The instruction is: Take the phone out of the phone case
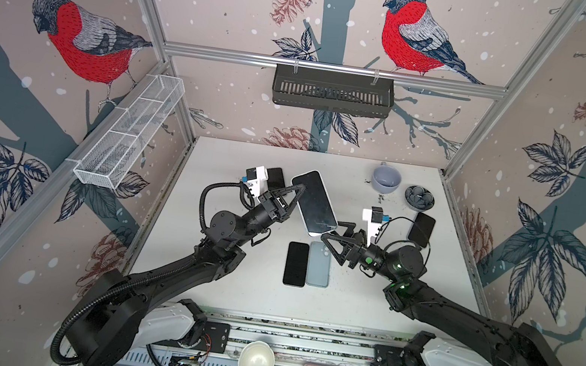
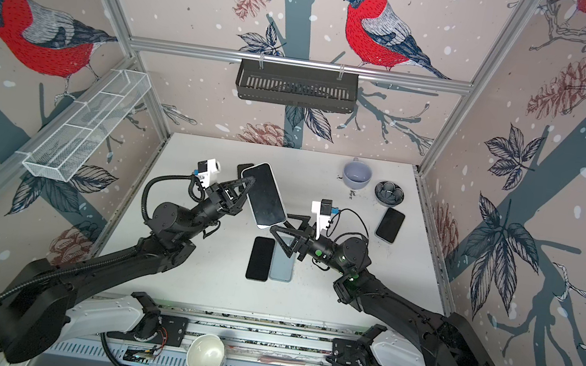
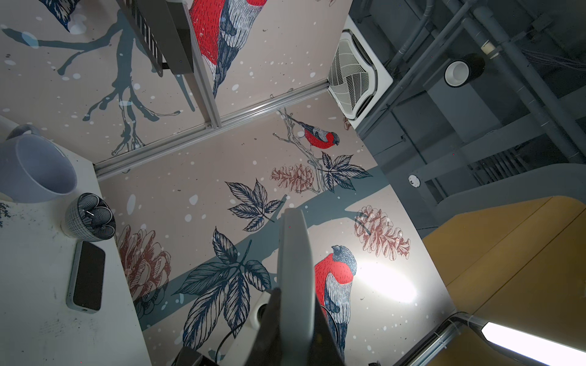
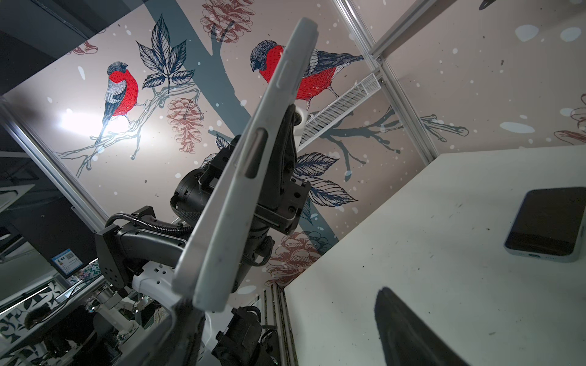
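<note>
The phone (image 1: 314,203) (image 2: 264,195), dark screen up, sits in a pale grey-white phone case and hangs tilted above the table in both top views. My left gripper (image 1: 296,192) (image 2: 246,185) is shut on the case's long left side; in the left wrist view the case edge (image 3: 293,253) runs out from between the shut gripper (image 3: 295,298). My right gripper (image 1: 333,233) (image 2: 283,226) (image 4: 285,313) stands open at the near end of the case. The case's lower corner (image 4: 209,294) lies just inside one finger; I cannot tell whether they touch.
On the white table (image 1: 229,284) lie a bare black phone (image 1: 296,264) beside a blue-grey case (image 1: 319,264), another cased phone (image 1: 421,228) at the right and a dark phone (image 1: 276,177) behind the left gripper. A mug (image 1: 386,177) and small bowl (image 1: 419,197) stand at the back right.
</note>
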`<action>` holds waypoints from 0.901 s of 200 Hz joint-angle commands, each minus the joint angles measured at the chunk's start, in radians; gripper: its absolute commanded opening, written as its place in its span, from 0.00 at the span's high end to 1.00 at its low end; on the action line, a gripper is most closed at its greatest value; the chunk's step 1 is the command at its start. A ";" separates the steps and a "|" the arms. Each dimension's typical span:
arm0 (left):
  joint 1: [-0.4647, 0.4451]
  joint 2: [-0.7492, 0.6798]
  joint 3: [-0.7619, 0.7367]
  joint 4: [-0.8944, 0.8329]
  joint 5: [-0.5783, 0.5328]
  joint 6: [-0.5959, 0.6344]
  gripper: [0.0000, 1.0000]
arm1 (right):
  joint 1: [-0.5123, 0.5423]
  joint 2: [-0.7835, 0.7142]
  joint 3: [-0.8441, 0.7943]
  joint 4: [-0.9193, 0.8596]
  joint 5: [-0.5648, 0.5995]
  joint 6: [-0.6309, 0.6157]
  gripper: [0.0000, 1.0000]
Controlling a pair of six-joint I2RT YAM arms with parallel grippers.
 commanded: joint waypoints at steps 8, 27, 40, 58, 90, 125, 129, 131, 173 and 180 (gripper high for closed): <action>-0.020 0.001 0.018 0.130 0.078 -0.015 1.00 | -0.005 0.034 0.018 -0.017 0.044 0.024 0.18; -0.026 0.001 0.020 0.132 0.078 -0.015 1.00 | -0.009 0.048 0.020 -0.015 0.051 0.031 0.18; -0.028 0.000 0.019 0.137 0.077 -0.015 1.00 | -0.012 0.061 0.024 -0.017 0.051 0.035 0.19; -0.030 -0.004 0.017 0.138 0.075 -0.015 1.00 | -0.014 0.077 0.022 -0.005 0.049 0.042 0.20; -0.033 -0.007 0.016 0.144 0.071 -0.022 1.00 | -0.017 0.093 0.030 -0.009 0.049 0.046 0.21; -0.036 -0.010 0.016 0.141 0.070 -0.021 1.00 | -0.023 0.095 0.044 -0.038 0.056 0.041 0.23; -0.036 -0.010 0.016 0.141 0.071 -0.021 1.00 | -0.024 0.095 0.045 -0.042 0.058 0.041 0.23; -0.037 -0.010 0.016 0.142 0.070 -0.022 1.00 | -0.025 0.095 0.045 -0.046 0.060 0.041 0.24; -0.042 -0.007 0.015 0.145 0.069 -0.021 1.00 | -0.031 0.095 0.066 -0.098 0.080 0.032 0.27; -0.044 -0.006 0.015 0.143 0.066 -0.022 1.00 | -0.031 0.120 0.073 -0.115 0.086 0.026 0.28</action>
